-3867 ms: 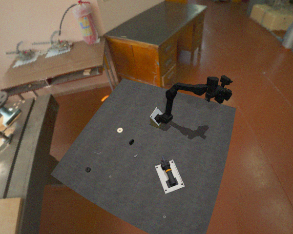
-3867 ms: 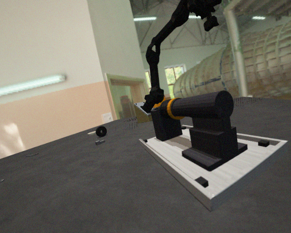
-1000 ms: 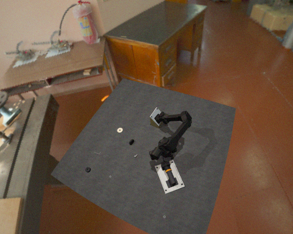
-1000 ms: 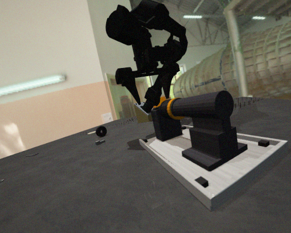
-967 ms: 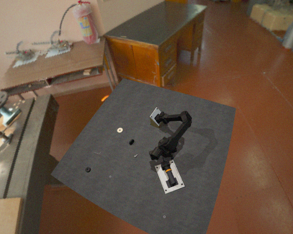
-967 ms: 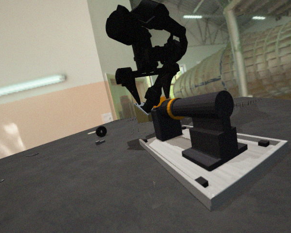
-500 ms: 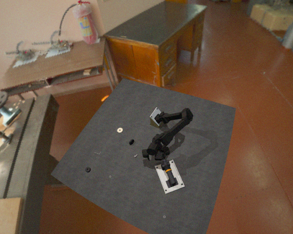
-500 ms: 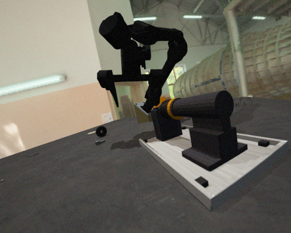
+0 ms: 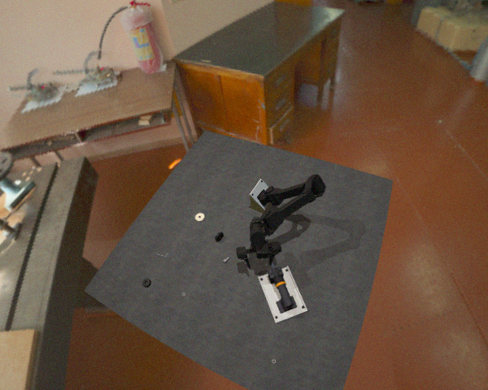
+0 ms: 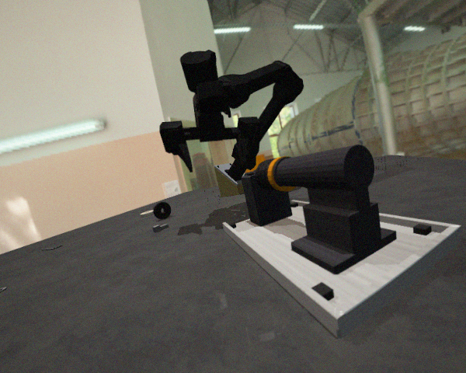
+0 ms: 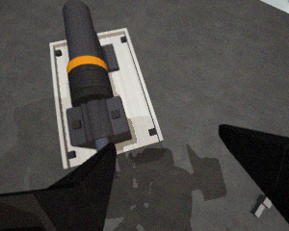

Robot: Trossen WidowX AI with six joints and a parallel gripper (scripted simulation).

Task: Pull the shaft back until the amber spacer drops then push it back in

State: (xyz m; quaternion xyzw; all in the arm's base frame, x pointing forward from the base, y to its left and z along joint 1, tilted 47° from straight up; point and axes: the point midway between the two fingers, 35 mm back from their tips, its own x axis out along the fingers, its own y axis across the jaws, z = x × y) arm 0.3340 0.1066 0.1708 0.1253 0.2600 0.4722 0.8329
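Observation:
The amber spacer [image 9: 280, 283] [image 10: 271, 175] [image 11: 87, 63] is a ring on the shaft line, against the end of the big housing's dark cylinder [image 10: 313, 166] [image 11: 79, 31]. Dark spacers [image 11: 90, 84] sit between it and the smaller support block [image 10: 267, 204] [image 11: 98, 120]. The shaft's end [image 11: 102, 143] pokes a little out of that block, partly hidden by a finger in the wrist view. All stand on the white base plate [image 9: 271, 297] [image 10: 273, 249] [image 11: 135, 91]. My gripper [image 9: 261, 271] [image 10: 213, 173] [image 11: 167, 138] is open and empty, above and beyond the shaft's end.
A tilted white plate [image 9: 259, 187] stands by the arm's base. Scattered on the table are a cream disc [image 9: 199, 217], a dark roller [image 9: 219, 236] [image 10: 161, 210], a black ring [image 9: 146, 283], a bolt [image 9: 225, 259] [image 10: 160, 228] [image 11: 261, 205] and a washer [image 9: 273, 361].

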